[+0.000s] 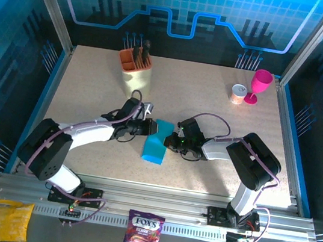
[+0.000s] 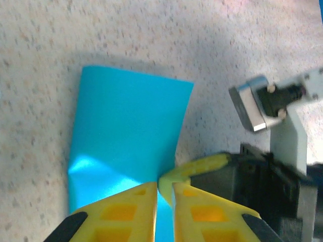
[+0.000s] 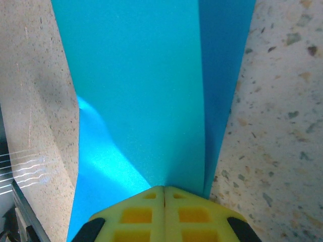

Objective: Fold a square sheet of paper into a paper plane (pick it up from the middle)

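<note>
Speckled desk (image 1: 211, 116). Only the right jaws clamp the half-folded square sheet of paper (image 1: 154, 150); pulling might tear it or skew the crease.

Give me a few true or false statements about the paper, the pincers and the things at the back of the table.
1. The blue paper lies flat and unfolded. False: it is folded over, with its layers doubled.
2. The left pincer and the right pincer are both closed on the paper. False: only the right one is.
3. The pink goblet stands at the far right. True.
4. The utensil holder lies on its side. False: it stands upright.
</note>
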`<act>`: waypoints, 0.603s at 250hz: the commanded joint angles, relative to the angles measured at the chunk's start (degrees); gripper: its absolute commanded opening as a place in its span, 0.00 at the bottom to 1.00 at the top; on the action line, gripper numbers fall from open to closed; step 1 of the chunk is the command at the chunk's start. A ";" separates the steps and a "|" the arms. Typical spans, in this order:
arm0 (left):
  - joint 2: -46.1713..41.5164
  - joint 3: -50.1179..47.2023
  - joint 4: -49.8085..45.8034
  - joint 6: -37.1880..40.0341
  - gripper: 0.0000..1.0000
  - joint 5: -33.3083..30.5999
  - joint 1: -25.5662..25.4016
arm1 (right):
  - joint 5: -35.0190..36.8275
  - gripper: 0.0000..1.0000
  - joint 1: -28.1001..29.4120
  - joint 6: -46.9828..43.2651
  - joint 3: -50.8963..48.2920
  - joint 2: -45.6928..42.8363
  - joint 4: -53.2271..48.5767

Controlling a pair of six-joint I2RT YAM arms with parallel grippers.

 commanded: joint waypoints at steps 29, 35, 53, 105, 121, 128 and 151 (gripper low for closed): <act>-1.65 -4.79 -1.40 -1.48 0.16 3.61 -3.03 | -0.42 0.00 2.05 -1.31 -0.14 6.32 -2.83; -1.44 -5.09 -1.61 -1.39 0.16 3.67 -3.21 | -0.44 0.00 2.05 -1.29 -0.04 6.30 -2.75; -1.23 -6.16 -1.44 -1.47 0.15 3.66 -3.60 | -0.42 0.00 2.04 -1.40 -0.02 6.21 -2.79; -0.97 -10.31 -0.99 -1.22 0.13 1.77 -3.75 | -0.48 0.00 2.05 -1.50 0.33 6.20 -2.80; -0.40 -11.56 -0.75 -0.80 0.13 1.08 -3.80 | -0.51 0.00 2.05 -1.59 0.46 6.20 -4.14; -0.14 -12.05 -0.83 -0.62 0.12 0.73 -3.75 | -0.59 0.00 2.04 -1.59 0.48 6.20 -4.11; 1.08 -13.12 -0.87 -0.16 0.12 -0.31 -3.71 | -0.78 0.00 2.07 -1.75 0.49 6.27 -4.20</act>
